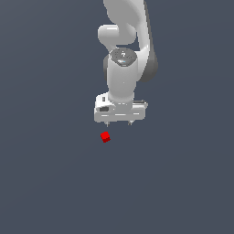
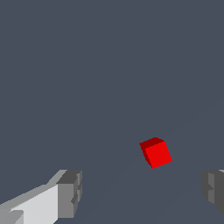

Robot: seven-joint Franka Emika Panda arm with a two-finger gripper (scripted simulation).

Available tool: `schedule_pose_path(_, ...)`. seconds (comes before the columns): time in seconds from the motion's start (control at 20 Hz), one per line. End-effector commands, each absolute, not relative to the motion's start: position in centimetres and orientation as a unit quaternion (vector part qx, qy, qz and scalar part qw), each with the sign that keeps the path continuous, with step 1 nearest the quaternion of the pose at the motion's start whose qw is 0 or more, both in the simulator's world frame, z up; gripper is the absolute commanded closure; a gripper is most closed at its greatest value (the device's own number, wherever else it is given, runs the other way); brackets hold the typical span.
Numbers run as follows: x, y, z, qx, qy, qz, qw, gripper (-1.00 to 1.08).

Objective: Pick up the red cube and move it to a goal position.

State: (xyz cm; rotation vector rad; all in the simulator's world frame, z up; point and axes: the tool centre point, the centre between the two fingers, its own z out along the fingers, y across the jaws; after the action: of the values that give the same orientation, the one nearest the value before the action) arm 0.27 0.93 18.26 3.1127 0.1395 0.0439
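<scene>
The red cube is a tiny bright red block lying on the dark grey floor, just below the white gripper in the exterior view and a little toward that view's left. The gripper hangs from the white arm with its two short fingertips spread apart, open and empty. The cube is apart from both fingertips. In the wrist view the red cube lies ahead of the gripper, between the lines of the two grey fingertips and nearer the one at the picture's right edge.
The plain dark grey floor fills both views. The white arm rises above the gripper. No other object shows.
</scene>
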Motion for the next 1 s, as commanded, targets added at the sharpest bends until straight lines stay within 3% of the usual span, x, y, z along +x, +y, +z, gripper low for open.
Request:
schedule_pose_path(0.0,0.3,0.9,18.3,0.999,0.045,0.014,0.013,-0.92)
schedule_pose_path(0.5,-0.3,0.0,16.1,0.997,0.07,0.012,0.011,-0.92)
schedule_pose_path(0.95,-1.4,-2.6,10.3,0.991,0.135,0.007,0.006,-0.92)
